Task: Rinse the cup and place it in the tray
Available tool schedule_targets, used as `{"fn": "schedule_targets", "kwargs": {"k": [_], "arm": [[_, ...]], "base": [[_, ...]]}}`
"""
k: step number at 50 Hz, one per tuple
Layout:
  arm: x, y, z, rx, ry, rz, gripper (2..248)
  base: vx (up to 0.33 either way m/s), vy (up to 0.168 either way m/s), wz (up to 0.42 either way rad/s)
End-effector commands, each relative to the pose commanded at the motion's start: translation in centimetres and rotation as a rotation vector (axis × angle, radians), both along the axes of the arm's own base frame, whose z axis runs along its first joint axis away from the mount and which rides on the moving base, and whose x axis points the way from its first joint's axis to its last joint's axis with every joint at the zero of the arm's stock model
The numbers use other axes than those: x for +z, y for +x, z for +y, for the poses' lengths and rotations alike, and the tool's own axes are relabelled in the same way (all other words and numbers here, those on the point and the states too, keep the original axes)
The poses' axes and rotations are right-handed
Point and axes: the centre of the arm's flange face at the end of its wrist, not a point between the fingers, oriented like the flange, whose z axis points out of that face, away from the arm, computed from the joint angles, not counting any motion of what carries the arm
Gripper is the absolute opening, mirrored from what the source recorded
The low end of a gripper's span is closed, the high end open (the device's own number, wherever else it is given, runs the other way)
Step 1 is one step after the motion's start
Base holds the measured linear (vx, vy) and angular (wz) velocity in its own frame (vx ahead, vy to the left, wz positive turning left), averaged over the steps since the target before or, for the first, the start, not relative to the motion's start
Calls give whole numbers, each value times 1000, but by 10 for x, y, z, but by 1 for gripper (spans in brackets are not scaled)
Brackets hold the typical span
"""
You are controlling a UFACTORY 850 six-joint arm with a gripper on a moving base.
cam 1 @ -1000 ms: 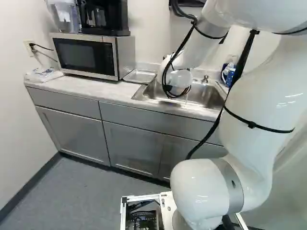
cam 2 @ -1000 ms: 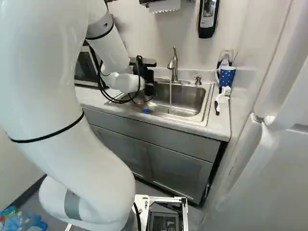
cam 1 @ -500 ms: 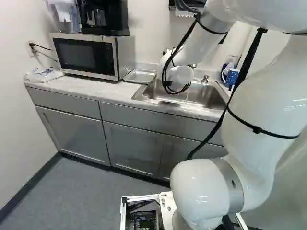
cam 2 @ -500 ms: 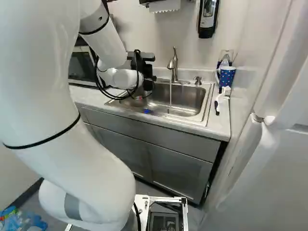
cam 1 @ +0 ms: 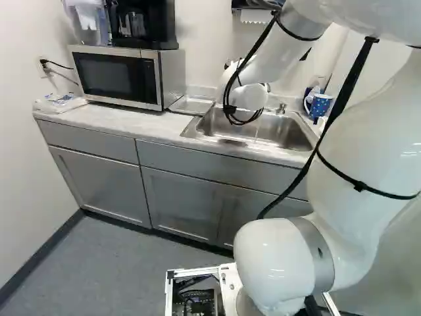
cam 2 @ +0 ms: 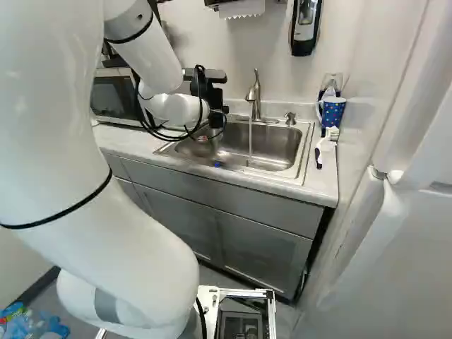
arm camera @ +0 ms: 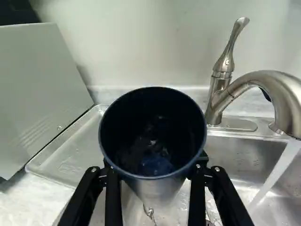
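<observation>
Right base view, arm (cam 2: 147,60) sloping down toward the sink (cam 2: 268,147), wrist view, jaws clasping the dark cup (arm camera: 153,136)

Two black fingers (arm camera: 113,197) grip the dark blue cup (arm camera: 153,141) — perhaps wet inside. Water (arm camera: 278,172) runs from the faucet (arm camera: 282,96) into the sink (arm camera: 230,153) — tray (arm camera: 77,153) beside the microwave (arm camera: 42,94).

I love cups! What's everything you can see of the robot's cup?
The cup is round and deep, dark blue inside and at the rim, silvery and shiny lower outside, maybe metal. Its mouth faces the wrist camera. The tool grips it from both sides near the sink, and the running water falls beside it.
</observation>
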Motion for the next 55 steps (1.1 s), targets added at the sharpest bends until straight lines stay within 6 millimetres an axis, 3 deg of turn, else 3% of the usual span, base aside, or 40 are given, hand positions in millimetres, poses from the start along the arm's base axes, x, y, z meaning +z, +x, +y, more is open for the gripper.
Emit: {"fn": "schedule_targets", "kwargs": {"k": [16,41,55], "arm": [[14,-3,0,3,4,1,124],[14,-3,0,3,6,0,124],[14,-3,0,-28,117,-9,124]], "base": [[0,0,0],[0,0,0],[0,0,0]]}}
